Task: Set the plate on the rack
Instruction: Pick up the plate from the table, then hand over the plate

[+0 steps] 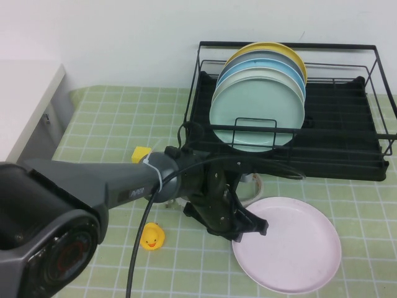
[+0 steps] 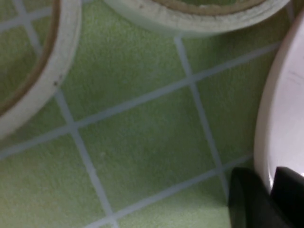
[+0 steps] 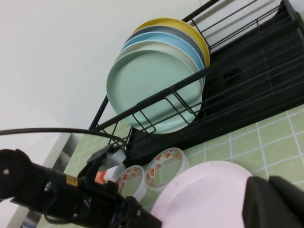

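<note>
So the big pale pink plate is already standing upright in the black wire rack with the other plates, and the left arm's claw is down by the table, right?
Not quite. The high view shows the large round pale pink plastic plate lying flat on the green tiled table, in front of the big black wire dish rack. The left gripper is indeed low, at the plate's rim. The right gripper hangs above.

Rubber duck (image 1: 152, 236) on green tiled cloth (image 1: 99, 133); two tape rolls (image 3: 148, 176); mint, blue, yellow plates (image 1: 258, 112) upright.

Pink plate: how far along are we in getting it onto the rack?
Done: only the approach. In hand: the left tool sits low at the pink plate rim, with the plate flat on the table. Left: grip, lift, slot into the rack beside the stacked plates. The right tool hangs back.
</note>
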